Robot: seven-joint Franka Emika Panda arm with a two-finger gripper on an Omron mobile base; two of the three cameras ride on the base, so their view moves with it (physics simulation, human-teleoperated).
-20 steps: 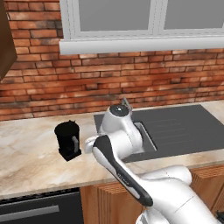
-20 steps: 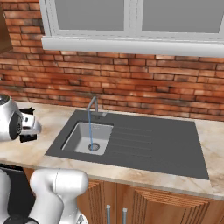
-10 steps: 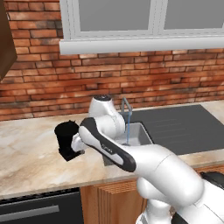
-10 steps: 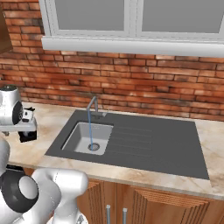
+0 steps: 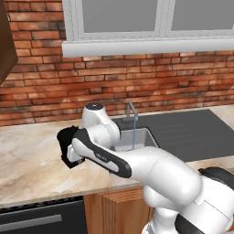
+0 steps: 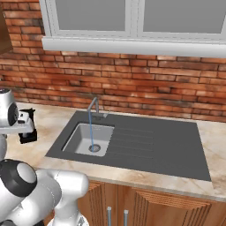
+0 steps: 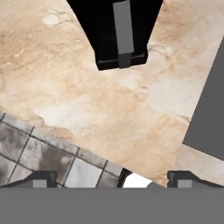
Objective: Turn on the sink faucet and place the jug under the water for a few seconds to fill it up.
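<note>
**Jaws spread, jug lying off to the side of them on the counter**

The jaws of the gripper [image 7: 109, 181] are standing spread wide and holding nothing, their two dark tips showing far apart at the bottom of the hand view. The jug [image 7: 119, 33] is sitting off to the side of them, at the top edge of the hand view, apart from both tips, with marbled counter [image 7: 105, 109] lying between. Its grey handle strip is facing the hand and, across the picture, roughly centred between the tips.

In the left base view the jug [image 5: 67, 146] is standing upright on the counter, left of the sink [image 5: 141, 137], partly behind the arm. The water [image 6: 91, 128] is already running from the sink faucet [image 6: 94, 106], so the advance towards the handle looks like the next step.
</note>
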